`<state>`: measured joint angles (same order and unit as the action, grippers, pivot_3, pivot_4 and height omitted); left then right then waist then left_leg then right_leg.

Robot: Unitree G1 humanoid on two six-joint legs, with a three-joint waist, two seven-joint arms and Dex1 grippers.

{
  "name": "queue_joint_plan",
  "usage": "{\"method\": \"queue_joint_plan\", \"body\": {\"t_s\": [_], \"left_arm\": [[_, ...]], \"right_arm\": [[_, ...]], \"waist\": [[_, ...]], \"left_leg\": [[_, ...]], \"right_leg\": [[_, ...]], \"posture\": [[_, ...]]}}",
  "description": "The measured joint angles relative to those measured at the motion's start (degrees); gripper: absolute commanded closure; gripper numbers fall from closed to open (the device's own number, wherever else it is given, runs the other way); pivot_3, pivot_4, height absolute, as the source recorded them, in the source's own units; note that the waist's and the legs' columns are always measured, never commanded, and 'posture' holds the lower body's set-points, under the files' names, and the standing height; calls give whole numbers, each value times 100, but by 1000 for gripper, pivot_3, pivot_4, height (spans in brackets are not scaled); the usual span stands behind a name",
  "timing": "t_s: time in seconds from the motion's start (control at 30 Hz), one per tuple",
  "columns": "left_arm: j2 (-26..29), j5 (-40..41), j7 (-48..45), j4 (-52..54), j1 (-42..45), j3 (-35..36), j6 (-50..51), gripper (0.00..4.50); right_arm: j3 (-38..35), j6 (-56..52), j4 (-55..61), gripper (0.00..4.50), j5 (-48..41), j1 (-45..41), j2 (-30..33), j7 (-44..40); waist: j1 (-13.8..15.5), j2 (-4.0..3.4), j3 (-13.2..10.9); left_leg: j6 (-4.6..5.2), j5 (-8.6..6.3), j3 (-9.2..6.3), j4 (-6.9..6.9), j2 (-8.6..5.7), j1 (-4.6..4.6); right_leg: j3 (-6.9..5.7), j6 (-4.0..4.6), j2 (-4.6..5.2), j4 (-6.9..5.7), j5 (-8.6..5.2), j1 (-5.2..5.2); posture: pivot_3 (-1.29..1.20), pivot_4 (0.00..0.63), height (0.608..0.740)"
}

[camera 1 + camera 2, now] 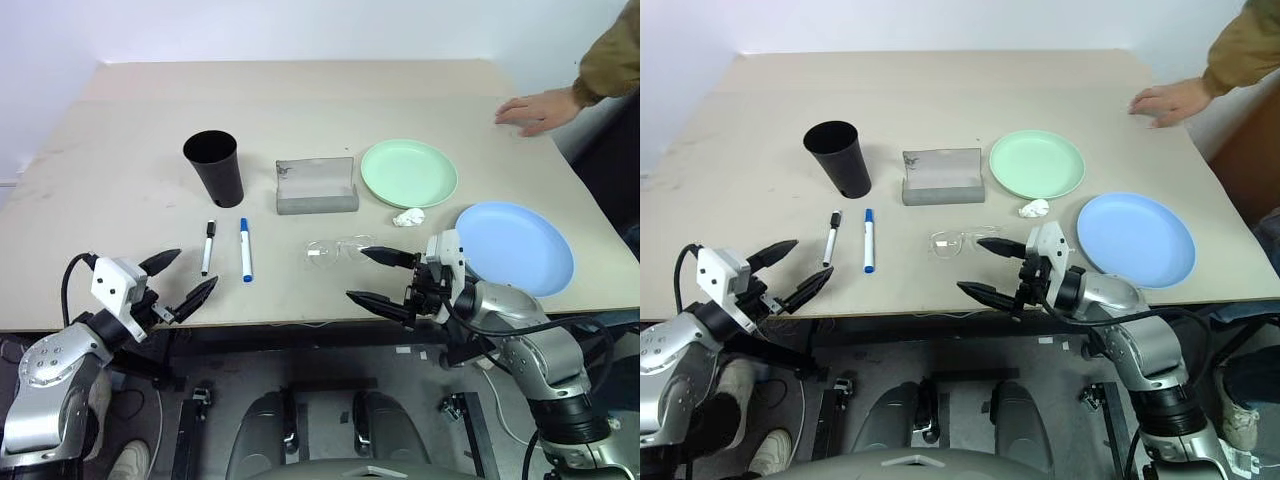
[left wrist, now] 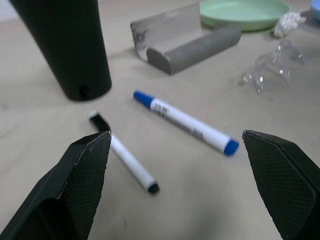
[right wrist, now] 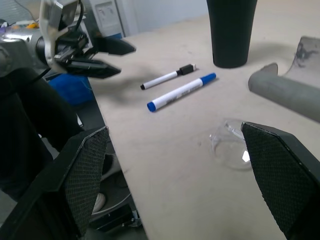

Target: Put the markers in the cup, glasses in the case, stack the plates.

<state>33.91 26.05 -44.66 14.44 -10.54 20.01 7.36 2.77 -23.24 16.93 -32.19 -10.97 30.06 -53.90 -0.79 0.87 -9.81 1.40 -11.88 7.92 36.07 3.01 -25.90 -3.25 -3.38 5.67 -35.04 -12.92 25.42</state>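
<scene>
Left gripper (image 1: 182, 276) spread wide, empty, just short of the markers (image 1: 227, 248) on the table (image 1: 120, 190). Right gripper (image 1: 382, 277) likewise gaping, empty, beside the glasses (image 1: 338, 249).

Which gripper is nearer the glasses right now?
Right. The right gripper hangs open at the table's near edge, its upper finger almost at the glasses. The left gripper is open too, far across, beyond both markers.

The table (image 1: 120, 180) bears cup (image 1: 214, 167), case (image 1: 316, 186), plates (image 1: 408, 172), markers (image 1: 245, 249), glasses (image 1: 337, 250).
</scene>
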Motion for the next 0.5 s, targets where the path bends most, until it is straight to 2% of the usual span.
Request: {"method": "queue_joint_plan", "body": {"t_s": [0.3, 0.5], "left_arm": [[-60, 328, 218, 173, 39, 94, 270, 90], [-7, 373, 76, 258, 185, 84, 338, 90]], "right_arm": [[-49, 19, -117, 0, 31, 2, 49, 15], [-416, -50, -124, 0, 1, -78, 163, 218]], "waist": [[6, 1, 1], [6, 1, 1]], "left_leg": [[1, -1, 8, -5, -3, -2], [0, 0, 9, 1, -4, -1]], "right_leg": [[-6, 0, 15, 1, 0, -1], [-7, 0, 15, 1, 1, -1]], "posture": [[0, 150, 740], [0, 150, 740]]}}
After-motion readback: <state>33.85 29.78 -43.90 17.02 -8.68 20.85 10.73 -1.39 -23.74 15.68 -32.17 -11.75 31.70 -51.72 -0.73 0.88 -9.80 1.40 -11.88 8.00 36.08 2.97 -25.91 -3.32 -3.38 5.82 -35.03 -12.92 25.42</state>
